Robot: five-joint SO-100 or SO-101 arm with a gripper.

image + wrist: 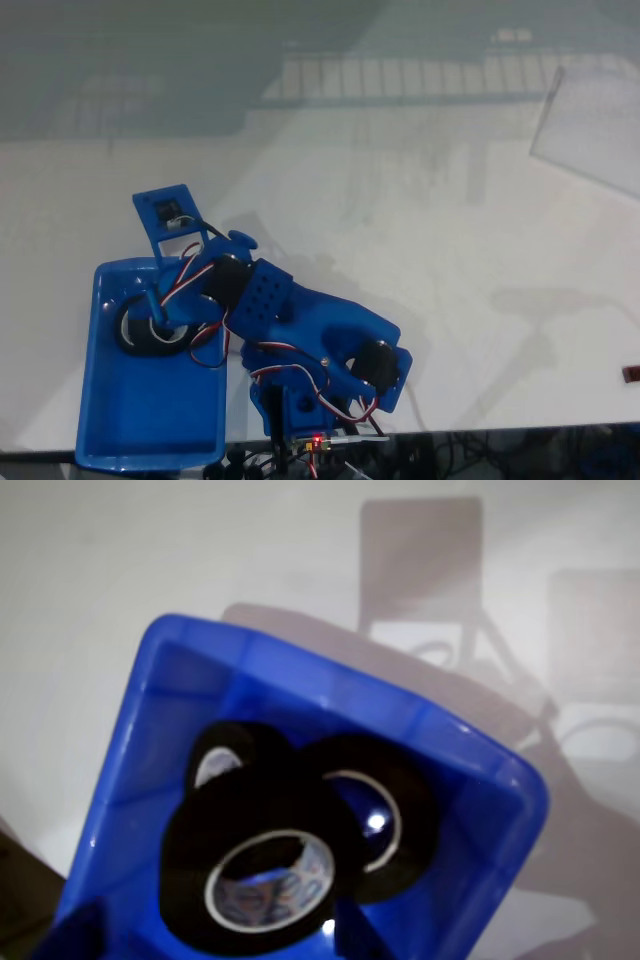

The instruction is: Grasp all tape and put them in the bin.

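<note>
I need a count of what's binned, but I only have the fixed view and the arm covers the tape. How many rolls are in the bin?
Observer: Three, by the wrist view, all inside the bin.
Operator: Lying flat, side by side?
Observer: No, piled. The nearest roll lies partly on top of the left roll and the right roll.

Glossy white desk (450,220), mirrored a slatted ceiling light (420,75) near the far edge; lay under a clear sheet (595,130) at the right corner; carried soft grey shadows; ended in dark cables (480,450) along the front
</note>
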